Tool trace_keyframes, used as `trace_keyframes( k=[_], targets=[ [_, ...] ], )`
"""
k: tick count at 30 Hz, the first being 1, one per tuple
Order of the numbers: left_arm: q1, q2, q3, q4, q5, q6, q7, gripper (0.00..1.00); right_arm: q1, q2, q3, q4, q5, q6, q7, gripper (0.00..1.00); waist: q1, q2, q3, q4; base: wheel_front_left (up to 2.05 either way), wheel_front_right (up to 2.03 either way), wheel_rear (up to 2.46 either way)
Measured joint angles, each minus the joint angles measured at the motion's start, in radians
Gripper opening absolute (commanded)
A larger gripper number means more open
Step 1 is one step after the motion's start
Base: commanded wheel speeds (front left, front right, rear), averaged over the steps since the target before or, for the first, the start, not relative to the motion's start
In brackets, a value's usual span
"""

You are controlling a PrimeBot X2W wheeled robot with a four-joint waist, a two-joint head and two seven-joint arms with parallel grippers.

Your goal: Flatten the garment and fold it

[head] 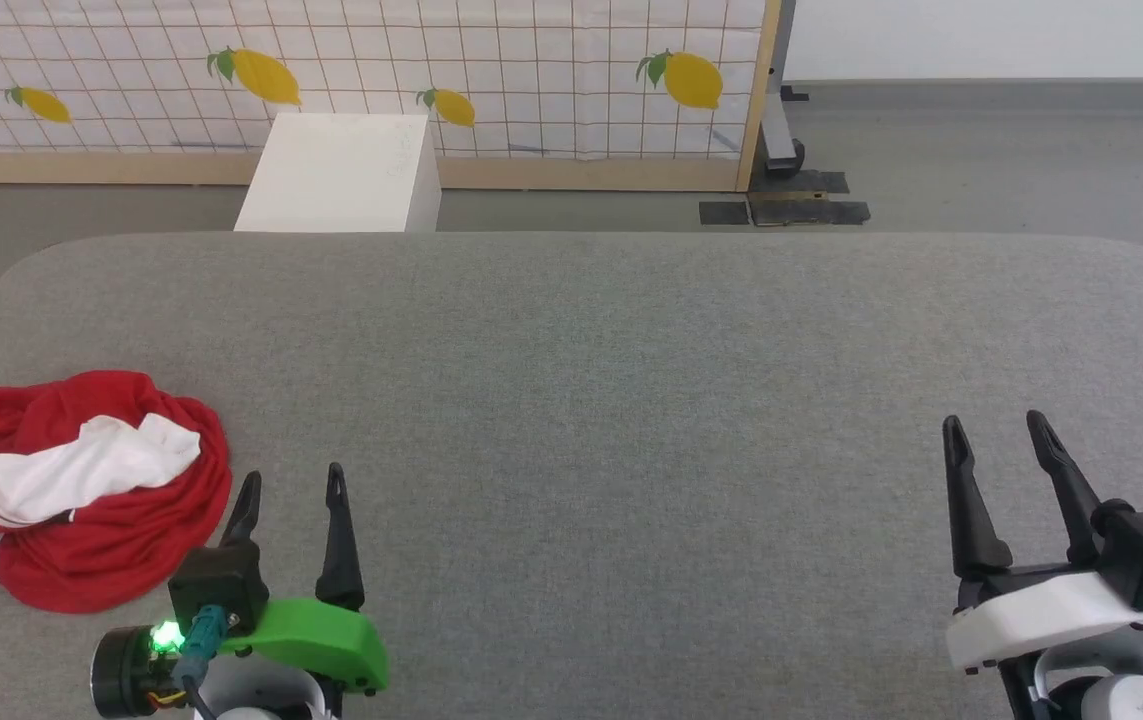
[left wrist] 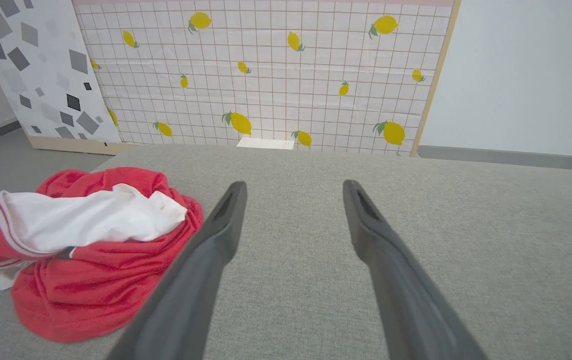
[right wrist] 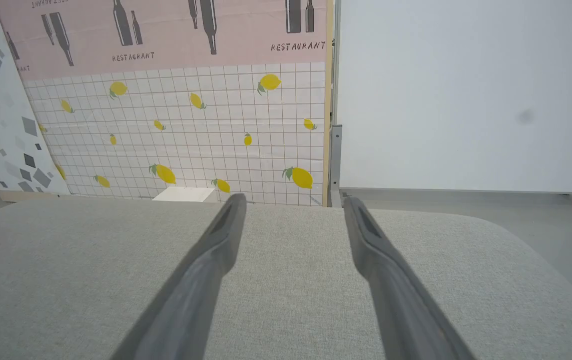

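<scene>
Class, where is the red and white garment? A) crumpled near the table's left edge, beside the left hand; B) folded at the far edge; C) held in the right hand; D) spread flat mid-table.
A: the garment lies bunched at the left edge of the table, beside the open left hand.

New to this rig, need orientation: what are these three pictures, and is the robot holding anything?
A wheeled robot with two arms. The head view looks down from its head at a grey table, left gripper lower left, right gripper lower right. Each wrist view looks out along that arm's own gripper. A crumpled red T-shirt with a white sleeve lies near the table's left edge, beside the left gripper. Both grippers are open, holding nothing.
</scene>
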Motion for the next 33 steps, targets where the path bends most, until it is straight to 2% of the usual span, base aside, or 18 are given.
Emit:
trace_keyframes(
  k=[33],
  targets=[
    [-0.01,0.0,-0.023,0.058,-0.016,0.029,-0.069,1.0,0.021,0.0,-0.019,0.032,-0.001,0.0,-0.069,1.0,0.0,0.0,-0.001,0.008,0.0,0.0,0.0]
  ],
)
